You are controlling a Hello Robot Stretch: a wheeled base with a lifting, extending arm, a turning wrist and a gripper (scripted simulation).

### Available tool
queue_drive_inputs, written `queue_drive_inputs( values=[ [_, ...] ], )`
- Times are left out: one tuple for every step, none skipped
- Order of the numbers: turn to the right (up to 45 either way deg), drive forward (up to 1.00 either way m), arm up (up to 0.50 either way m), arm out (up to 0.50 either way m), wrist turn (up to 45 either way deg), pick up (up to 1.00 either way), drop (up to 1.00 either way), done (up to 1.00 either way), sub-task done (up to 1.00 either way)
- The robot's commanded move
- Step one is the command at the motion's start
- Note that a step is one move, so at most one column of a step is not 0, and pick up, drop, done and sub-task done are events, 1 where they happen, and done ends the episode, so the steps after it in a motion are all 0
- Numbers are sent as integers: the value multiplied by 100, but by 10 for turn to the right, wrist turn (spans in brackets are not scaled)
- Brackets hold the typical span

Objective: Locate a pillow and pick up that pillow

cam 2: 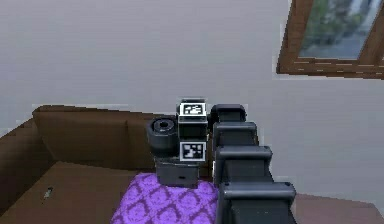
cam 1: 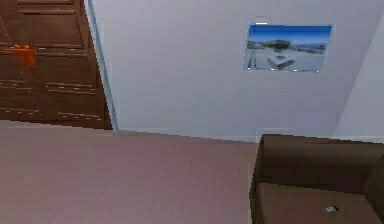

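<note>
A purple patterned pillow [cam 2: 165,203] lies on the seat of a brown sofa [cam 2: 80,135] at the arm side view's bottom middle. My arm [cam 2: 245,170] rises from the bottom edge, with two white marker squares [cam 2: 191,108] at its far end. The gripper [cam 2: 172,160] sits left of them as a dark body just above the pillow's top edge. Its fingers are hard to make out against the pillow. I cannot tell whether the gripper holds anything, or whether it touches the pillow.
A wood-framed window [cam 2: 335,35] is at the arm side view's top right. In the forward view, a brown sofa [cam 1: 310,160] with a small whitish object [cam 1: 328,209] on its seat fills the lower right, under a framed picture [cam 1: 288,47]. A dark wooden door [cam 1: 50,60] stands left, with bare floor before it.
</note>
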Motion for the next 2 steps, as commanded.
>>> queue_drive_inputs(
  values=[
    [0, 0, 0, 0, 60, 0, 0, 0, 0],
    [0, 0, -30, 0, 0, 0, 0, 0, 0]
  ],
)
